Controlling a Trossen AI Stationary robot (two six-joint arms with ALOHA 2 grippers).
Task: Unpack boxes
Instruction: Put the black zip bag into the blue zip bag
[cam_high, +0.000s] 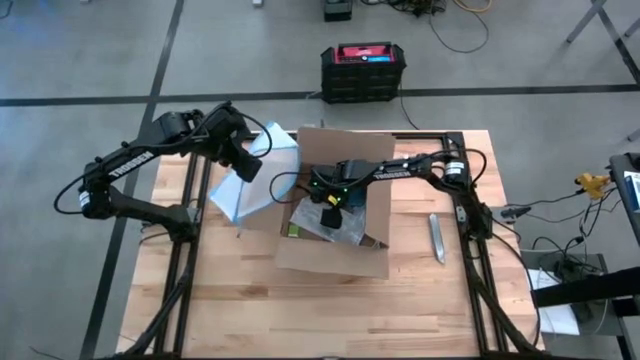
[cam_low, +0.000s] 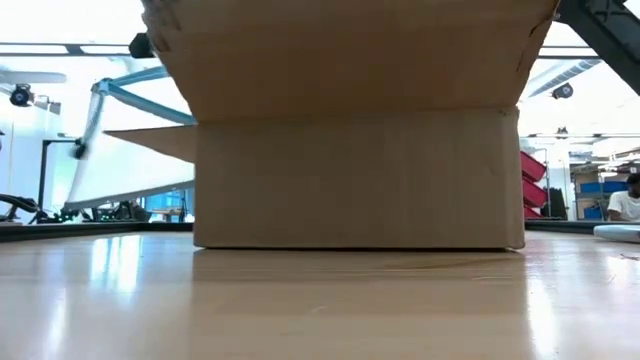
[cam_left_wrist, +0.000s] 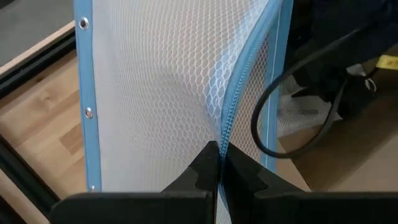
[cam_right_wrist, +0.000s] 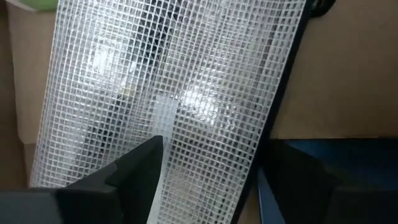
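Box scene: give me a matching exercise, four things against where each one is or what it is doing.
1. left gripper
2. right gripper
3. blue-edged bag
4. black crate

a. on the floor beyond the table
b. open, inside the box
c. shut on the bag's zipper edge
d. held up left of the box

1-c, 2-b, 3-d, 4-a

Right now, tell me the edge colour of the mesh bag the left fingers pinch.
Light blue edging, clearest in the left wrist view.
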